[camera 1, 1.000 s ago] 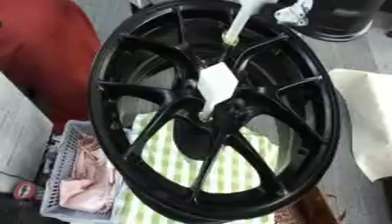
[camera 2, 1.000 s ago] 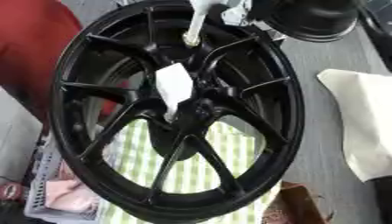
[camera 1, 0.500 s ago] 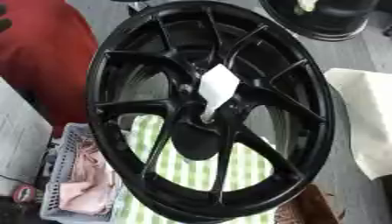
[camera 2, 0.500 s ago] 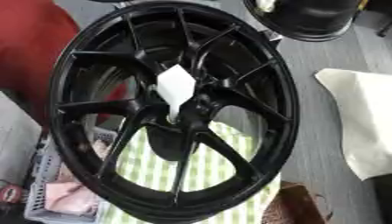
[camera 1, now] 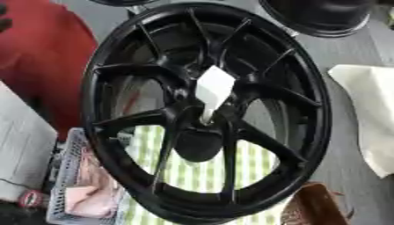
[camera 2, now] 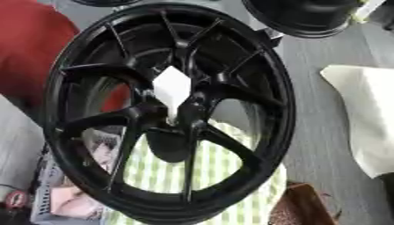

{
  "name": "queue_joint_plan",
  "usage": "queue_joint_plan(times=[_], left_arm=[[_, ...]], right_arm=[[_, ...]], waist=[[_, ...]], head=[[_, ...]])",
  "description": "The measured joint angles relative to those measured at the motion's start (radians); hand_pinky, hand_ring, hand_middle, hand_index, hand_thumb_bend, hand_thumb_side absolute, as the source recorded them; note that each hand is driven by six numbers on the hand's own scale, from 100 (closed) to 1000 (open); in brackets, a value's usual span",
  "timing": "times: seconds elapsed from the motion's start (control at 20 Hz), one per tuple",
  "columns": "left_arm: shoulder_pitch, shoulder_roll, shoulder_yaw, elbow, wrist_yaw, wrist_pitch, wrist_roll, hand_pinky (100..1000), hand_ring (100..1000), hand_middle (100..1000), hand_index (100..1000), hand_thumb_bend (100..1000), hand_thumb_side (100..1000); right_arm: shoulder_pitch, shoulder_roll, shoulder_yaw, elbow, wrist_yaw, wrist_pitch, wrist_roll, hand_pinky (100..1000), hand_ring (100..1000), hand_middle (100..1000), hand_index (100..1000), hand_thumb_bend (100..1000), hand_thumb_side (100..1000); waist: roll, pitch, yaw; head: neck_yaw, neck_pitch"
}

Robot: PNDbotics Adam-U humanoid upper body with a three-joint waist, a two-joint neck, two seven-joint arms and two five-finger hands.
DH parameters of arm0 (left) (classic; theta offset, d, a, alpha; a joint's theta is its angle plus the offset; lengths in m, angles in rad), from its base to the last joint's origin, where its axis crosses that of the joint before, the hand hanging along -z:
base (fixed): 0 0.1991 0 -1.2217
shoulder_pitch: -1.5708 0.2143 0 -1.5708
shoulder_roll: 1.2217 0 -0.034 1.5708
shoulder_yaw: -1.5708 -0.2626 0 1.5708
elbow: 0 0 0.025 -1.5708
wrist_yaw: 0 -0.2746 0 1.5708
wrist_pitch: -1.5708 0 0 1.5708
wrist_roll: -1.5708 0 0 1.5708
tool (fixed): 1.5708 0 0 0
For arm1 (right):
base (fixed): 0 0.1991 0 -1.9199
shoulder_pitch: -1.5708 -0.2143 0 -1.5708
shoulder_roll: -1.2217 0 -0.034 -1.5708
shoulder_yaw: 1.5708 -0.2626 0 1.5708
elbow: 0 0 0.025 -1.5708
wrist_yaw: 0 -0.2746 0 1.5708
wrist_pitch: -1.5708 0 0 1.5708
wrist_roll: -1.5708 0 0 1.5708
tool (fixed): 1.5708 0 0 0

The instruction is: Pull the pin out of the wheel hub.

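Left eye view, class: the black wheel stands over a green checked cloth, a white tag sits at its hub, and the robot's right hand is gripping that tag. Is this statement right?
Not quite. The right hand shows only at the top right of the right eye view, so nothing grips the white tag; the left eye view shows it alone at the hub. The rest holds: the black wheel stands over the green checked cloth.

From my station, the right eye view shows me part of the right hand at the top right corner, but neither eye view shows me the left hand, nor any arm or wrist. A dark shape [camera 1: 4, 22] sits at the upper left edge; I cannot tell whether it is mine.
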Motion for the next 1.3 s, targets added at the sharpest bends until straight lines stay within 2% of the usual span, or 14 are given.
queue_joint_plan(times=[0.1,0.2,0.4,0.45,0.5,0.55,0.75,0.85,0.9,0.95,1.0,1.15,1.3], left_arm=[[0.002,0.0,0.001,0.0,0.0,-0.002,0.002,835,767,595,783,146,537],[0.003,0.0,0.003,0.0,-0.001,-0.003,0.004,835,769,595,783,146,537],[0.004,0.0,0.007,-0.001,-0.001,-0.004,0.01,836,771,595,783,145,537],[0.004,0.0,0.008,-0.002,-0.001,-0.004,0.011,836,772,595,783,145,537],[0.004,0.0,0.008,-0.002,-0.001,-0.004,0.012,836,772,595,783,145,538],[0.004,0.0,0.009,-0.002,-0.001,-0.004,0.013,836,772,595,783,145,538],[0.004,-0.001,0.01,-0.002,-0.001,-0.004,0.014,836,773,595,783,144,539],[0.004,-0.001,0.01,-0.002,-0.001,-0.004,0.014,837,773,595,782,144,539],[0.004,-0.001,0.01,-0.002,-0.001,-0.004,0.014,837,773,595,782,144,540],[0.004,-0.001,0.01,-0.002,-0.001,-0.004,0.014,837,773,595,782,144,540],[0.004,-0.001,0.01,-0.002,-0.001,-0.004,0.014,837,773,595,782,144,540],[0.004,-0.001,0.01,-0.003,-0.001,-0.004,0.014,837,773,595,782,144,540],[0.003,-0.001,0.009,-0.003,-0.001,-0.004,0.013,837,773,595,781,143,539]], right_arm=[[0.061,0.0,-0.037,0.019,-0.003,-0.003,-0.033,678,646,460,603,100,273],[0.115,0.004,-0.068,0.038,-0.001,-0.009,-0.061,694,670,511,646,148,311],[0.193,0.046,-0.118,0.073,0.003,-0.032,-0.099,759,759,712,775,280,316],[0.208,0.057,-0.127,0.081,0.003,-0.039,-0.105,779,795,787,820,320,227],[0.22,0.068,-0.134,0.089,0.004,-0.046,-0.109,787,812,815,836,336,142],[0.229,0.076,-0.141,0.098,0.006,-0.051,-0.111,797,834,852,844,342,100],[0.241,0.096,-0.157,0.13,0.015,-0.058,-0.114,794,835,848,832,362,100],[0.24,0.1,-0.159,0.135,0.015,-0.06,-0.121,782,815,815,816,342,100],[0.238,0.1,-0.159,0.135,0.01,-0.062,-0.126,780,809,806,814,352,126],[0.233,0.101,-0.159,0.134,0.003,-0.063,-0.134,776,801,795,811,342,276],[0.228,0.101,-0.159,0.13,-0.005,-0.065,-0.143,773,794,785,808,327,337],[0.21,0.105,-0.155,0.098,-0.042,-0.075,-0.175,744,744,732,786,265,434],[0.192,0.109,-0.136,0.055,-0.087,-0.083,-0.21,715,698,683,750,178,474]], waist=[[0.003,0.0,-0.006],[0.006,0.0,-0.01],[0.012,0.0,-0.013],[0.013,0.001,-0.014],[0.014,0.001,-0.015],[0.014,0.001,-0.015],[0.016,0.001,-0.015],[0.017,0.001,-0.014],[0.017,0.002,-0.014],[0.018,0.002,-0.013],[0.018,0.002,-0.012],[0.017,0.002,-0.01],[0.015,0.005,-0.005]], head=[[0.004,0.0],[0.009,-0.001],[0.016,-0.002],[0.017,-0.002],[0.018,-0.003],[0.018,-0.005],[0.018,-0.008],[0.018,-0.008],[0.017,-0.008],[0.017,-0.008],[0.017,-0.008],[0.015,-0.008],[0.013,-0.008]])
